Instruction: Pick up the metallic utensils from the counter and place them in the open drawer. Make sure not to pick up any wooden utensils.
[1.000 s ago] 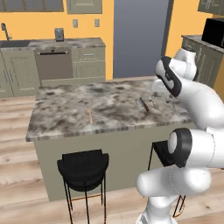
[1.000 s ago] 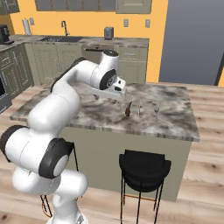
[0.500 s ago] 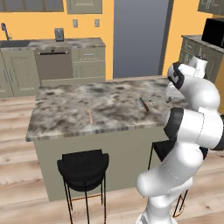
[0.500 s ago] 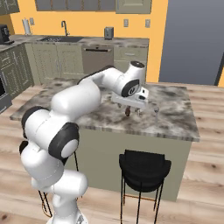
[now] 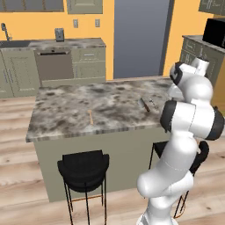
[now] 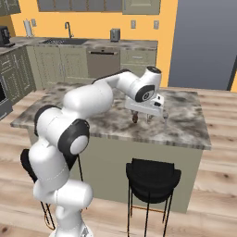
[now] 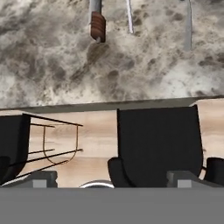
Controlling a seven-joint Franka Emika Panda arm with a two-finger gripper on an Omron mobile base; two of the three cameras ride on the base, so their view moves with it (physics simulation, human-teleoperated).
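Observation:
The metallic utensils lie near the right end of the marble counter (image 5: 66, 110): a dark-handled piece (image 5: 143, 104) and two slim silver ones (image 5: 153, 103). In the hand view the dark-handled piece (image 7: 97, 24) and two silver pieces (image 7: 129, 17) (image 7: 188, 26) lie at the top on the counter (image 7: 52, 65). My gripper (image 6: 155, 115) hovers well above the counter's front edge, short of the dark-handled piece (image 6: 135, 119). Its fingertips (image 7: 43, 179) stand wide apart, open and holding nothing. The wooden utensil (image 5: 90, 117), a tan stick, lies at mid-counter. The drawer is out of view.
Black stools (image 5: 83, 167) (image 6: 152, 176) stand against the island's front side, and one stool seat (image 7: 157, 140) shows past the counter's edge in the hand view. Wall cabinets with a sink run along the back. The floor around the island is wood.
The arm has swung to the right and toward the counter's front edge, bringing the hand near the utensils. The jaws stayed open and the utensils have not moved.

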